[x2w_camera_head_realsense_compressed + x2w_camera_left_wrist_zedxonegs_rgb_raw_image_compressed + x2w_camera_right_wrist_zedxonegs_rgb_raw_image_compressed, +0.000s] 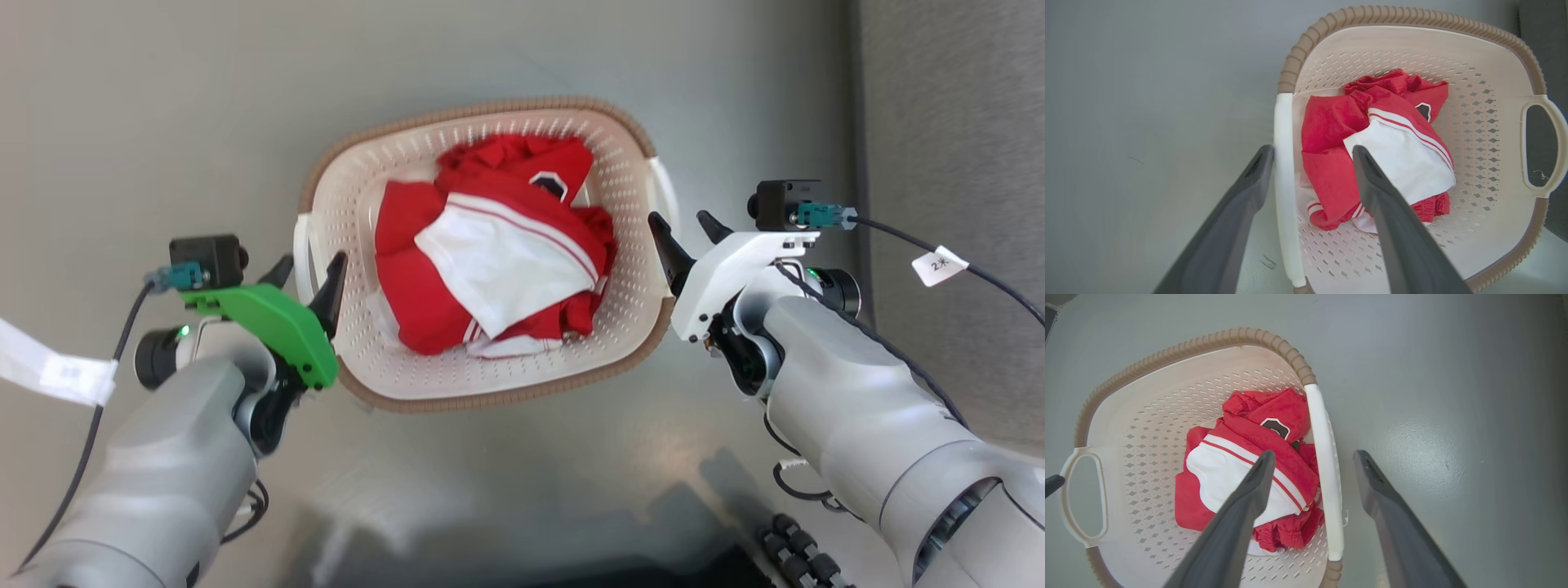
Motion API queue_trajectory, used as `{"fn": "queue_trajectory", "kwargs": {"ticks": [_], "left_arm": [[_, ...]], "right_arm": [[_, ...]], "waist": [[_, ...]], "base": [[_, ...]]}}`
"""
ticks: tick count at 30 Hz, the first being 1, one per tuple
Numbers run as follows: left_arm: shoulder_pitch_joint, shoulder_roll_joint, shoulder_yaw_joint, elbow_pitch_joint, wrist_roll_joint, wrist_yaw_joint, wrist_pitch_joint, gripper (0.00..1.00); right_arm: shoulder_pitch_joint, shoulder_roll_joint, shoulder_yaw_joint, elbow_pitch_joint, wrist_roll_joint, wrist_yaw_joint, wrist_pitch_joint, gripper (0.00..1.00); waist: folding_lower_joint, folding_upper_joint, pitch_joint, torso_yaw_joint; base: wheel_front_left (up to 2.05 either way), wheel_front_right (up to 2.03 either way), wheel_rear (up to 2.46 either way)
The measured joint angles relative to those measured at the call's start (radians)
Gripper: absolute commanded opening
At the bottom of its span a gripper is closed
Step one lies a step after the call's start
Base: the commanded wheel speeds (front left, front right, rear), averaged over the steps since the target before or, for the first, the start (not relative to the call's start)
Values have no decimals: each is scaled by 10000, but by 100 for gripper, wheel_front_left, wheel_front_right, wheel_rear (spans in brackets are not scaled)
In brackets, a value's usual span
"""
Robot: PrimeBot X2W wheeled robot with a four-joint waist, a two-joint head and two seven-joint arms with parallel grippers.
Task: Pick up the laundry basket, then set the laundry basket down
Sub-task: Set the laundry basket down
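The laundry basket (pixel 351 188), cream perforated plastic with a brown woven-look rim, sits on the grey floor in the middle of the head view. It holds crumpled red and white clothes (pixel 490 261). My left gripper (pixel 312 261) is open at the basket's left side. Its white left handle (pixel 1284 171) runs between the two dark fingers, one outside the basket and one inside. My right gripper (pixel 678 219) is open in the same way astride the right handle (pixel 1323 457). In each wrist view the opposite handle shows as an open loop (pixel 1541 147).
Smooth grey floor (pixel 163 122) surrounds the basket. A darker grey carpeted strip (pixel 955 122) runs along the right. My dark base (pixel 571 563) lies at the bottom edge. Cables with white tags (pixel 939 265) hang from both wrists.
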Motion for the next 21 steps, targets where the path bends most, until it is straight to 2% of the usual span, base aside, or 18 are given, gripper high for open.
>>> {"fn": "queue_trajectory", "kwargs": {"ticks": [6, 14, 21], "left_arm": [[372, 10, 8, -19, -58, 0, 0, 100], [696, 105, 445, -228, -197, 0, -2, 100], [972, 412, 1156, -794, 65, 0, -12, 100]], "right_arm": [[201, 4, 105, 23, 6, -56, -2, 100], [341, 10, 125, 75, -196, 35, -4, 100], [360, 12, -495, -288, -518, 21, -6, 100]], "waist": [[0, 0, -786, -122], [0, 0, -1901, -274], [0, 0, -2904, -385]], "base": [[0, 0, 0], [0, 0, 0], [0, 0, 0]]}}
